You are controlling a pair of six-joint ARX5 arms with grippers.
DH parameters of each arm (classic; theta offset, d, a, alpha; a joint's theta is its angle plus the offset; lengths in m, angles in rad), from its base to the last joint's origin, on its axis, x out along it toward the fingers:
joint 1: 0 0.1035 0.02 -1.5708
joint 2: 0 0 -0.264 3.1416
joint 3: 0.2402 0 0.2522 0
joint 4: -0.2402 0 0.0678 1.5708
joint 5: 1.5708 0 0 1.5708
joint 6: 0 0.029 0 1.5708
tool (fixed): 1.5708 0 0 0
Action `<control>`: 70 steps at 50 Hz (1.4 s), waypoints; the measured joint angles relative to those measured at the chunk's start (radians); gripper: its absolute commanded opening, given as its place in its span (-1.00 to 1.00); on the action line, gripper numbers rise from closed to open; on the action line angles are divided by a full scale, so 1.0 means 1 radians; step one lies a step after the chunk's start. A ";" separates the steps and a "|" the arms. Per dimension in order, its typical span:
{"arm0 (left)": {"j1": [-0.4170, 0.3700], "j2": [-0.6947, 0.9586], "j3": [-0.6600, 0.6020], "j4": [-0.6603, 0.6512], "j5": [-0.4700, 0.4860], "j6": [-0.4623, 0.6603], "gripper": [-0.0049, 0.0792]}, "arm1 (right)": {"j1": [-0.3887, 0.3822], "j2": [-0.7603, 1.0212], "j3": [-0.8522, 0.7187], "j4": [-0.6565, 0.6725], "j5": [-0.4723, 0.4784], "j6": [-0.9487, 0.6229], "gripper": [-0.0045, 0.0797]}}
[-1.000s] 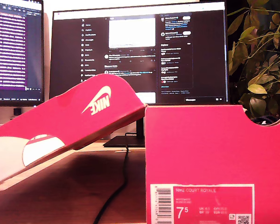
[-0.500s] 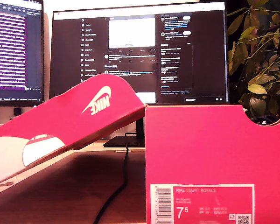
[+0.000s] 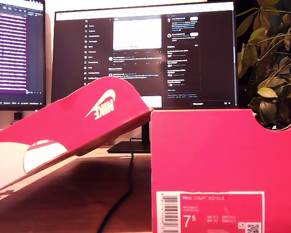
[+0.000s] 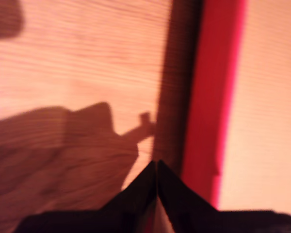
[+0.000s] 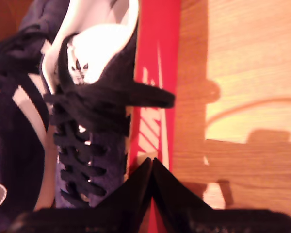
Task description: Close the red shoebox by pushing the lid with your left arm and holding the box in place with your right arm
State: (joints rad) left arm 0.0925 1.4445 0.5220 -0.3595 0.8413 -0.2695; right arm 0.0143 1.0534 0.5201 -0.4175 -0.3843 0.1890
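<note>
The red cardboard shoebox (image 3: pixel 218 170) fills the exterior view's lower right, its red swoosh-printed lid (image 3: pixel 72 131) flung open leftward, so closing has barely begun: my clenched second gripper (image 5: pixel 152 162) must brace the wall while my clenched first gripper (image 4: pixel 156 165) pushes the lid over.

Red cardboard shoebox (image 3: pixel 218 165) upright on desk, white size label facing exterior view; hinged red lid with white swoosh (image 3: pixel 72 126) open, tilted toward exterior view's left.
</note>
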 measured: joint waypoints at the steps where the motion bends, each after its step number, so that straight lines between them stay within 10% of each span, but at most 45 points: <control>1: -0.001 0.003 0.000 0.001 0.006 0.000 -0.93 | 0.003 0.003 0.000 0.002 -0.001 0.000 -0.92; 38: -0.011 0.036 0.066 -0.008 0.209 0.002 -0.93 | 0.046 0.033 0.002 0.049 0.026 -0.004 -0.92; 70: 0.005 -0.290 0.125 -0.195 0.212 0.018 -0.93 | 0.053 0.033 0.002 0.051 0.021 -0.010 -0.92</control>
State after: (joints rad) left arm 0.0971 1.1542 0.6472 -0.5545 1.0538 -0.2516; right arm 0.0669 1.0866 0.5220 -0.3664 -0.3634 0.1787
